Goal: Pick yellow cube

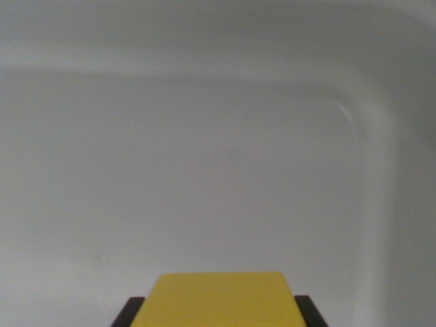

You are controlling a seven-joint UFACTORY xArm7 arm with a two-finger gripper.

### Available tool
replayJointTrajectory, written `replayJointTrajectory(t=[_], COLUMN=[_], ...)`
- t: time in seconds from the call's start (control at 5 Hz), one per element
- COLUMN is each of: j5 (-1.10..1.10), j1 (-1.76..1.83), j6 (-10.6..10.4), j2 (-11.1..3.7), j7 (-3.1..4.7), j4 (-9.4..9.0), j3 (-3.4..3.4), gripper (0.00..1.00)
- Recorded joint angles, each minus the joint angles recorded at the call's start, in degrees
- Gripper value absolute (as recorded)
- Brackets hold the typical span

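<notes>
Gripper (219, 317) sits at bottom centre of the wrist view, only two dark fingertips (129, 312) showing, one on each side of the yellow cube (219, 300). Both tips look flush against the cube's sides, so I judge it clamped on the cube, though the contact lines are cut off by the frame edge. Cube is square to the camera, top face flat and level, centred between the fingers; that fits a straight pinch on opposite faces. Beyond it is a white tray (204, 170), bare floor, with a raised rounded rim curving around the upper right corner. The cube is lifted well off the floor. Nothing else in view.
</notes>
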State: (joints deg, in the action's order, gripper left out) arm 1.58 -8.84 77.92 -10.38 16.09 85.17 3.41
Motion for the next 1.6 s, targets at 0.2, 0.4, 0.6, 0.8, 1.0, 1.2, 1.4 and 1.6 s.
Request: replayJointTrajectory(t=[0.2,0.4,0.6,0.8,1.0,1.2,1.4,1.6], j5=[-0.08,-0.08,-0.15,-0.15,-0.22,-0.22,-0.27,-0.27], j1=[0.01,0.01,0.03,0.03,0.04,0.04,0.05,0.05], j6=[1.96,1.96,3.84,3.84,5.41,5.41,6.70,6.70], j2=[0.73,0.73,1.43,1.43,2.02,2.02,2.50,2.50], j7=[-0.07,-0.07,-0.15,-0.15,-0.21,-0.21,-0.25,-0.25], j4=[1.23,1.23,2.41,2.41,3.40,3.40,4.20,4.20], j3=[0.03,0.03,0.06,0.06,0.08,0.08,0.10,0.10], gripper=[1.00,1.00,1.00,1.00,1.00,1.00,1.00,1.00])
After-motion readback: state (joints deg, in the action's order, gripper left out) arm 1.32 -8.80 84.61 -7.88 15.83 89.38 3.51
